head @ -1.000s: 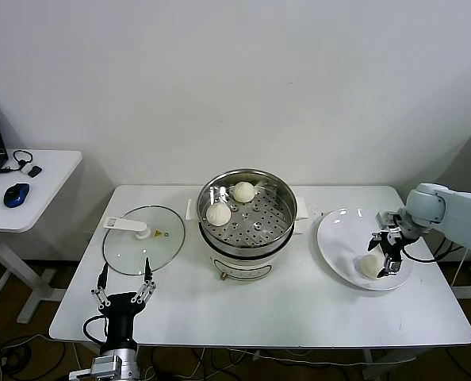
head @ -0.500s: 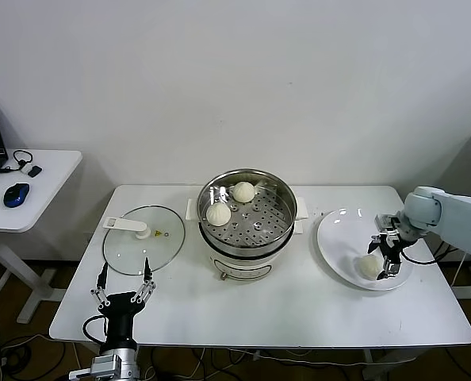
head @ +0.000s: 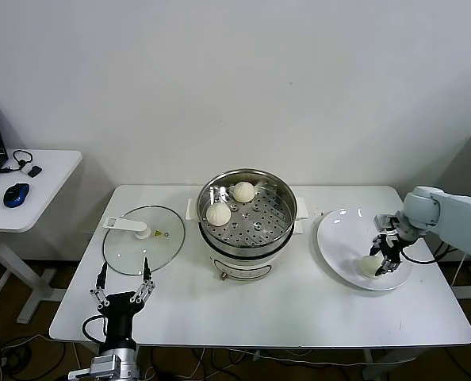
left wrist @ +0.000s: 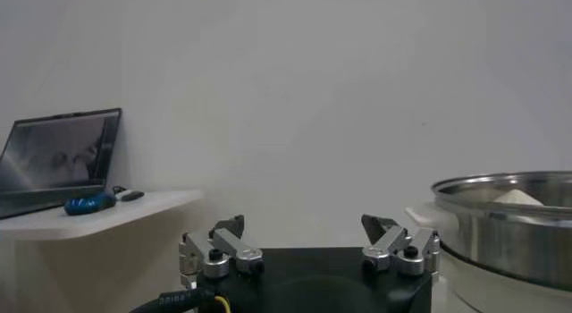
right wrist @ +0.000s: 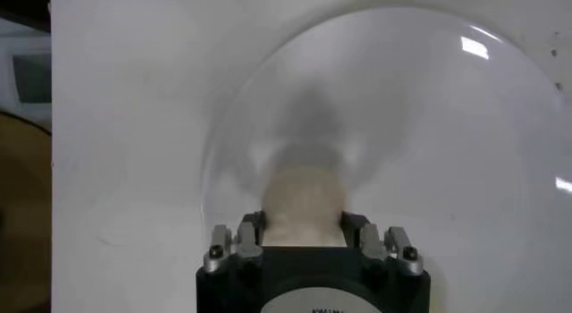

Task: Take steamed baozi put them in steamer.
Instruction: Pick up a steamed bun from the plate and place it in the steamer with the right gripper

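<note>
Baozi [right wrist: 304, 203] clamped within right end effector [right wrist: 304, 236]; on plate [right wrist: 447, 145].

A: Items on white counter [head: 299, 305]?
B: Flat glass lid [head: 143, 251] with white handle, left side. White round plate [head: 338, 246], right side.

A: Side desk [head: 37, 178] at far left?
B: Blue mouse [head: 16, 194], laptop [left wrist: 55, 161], black cable [head: 21, 161].
</note>
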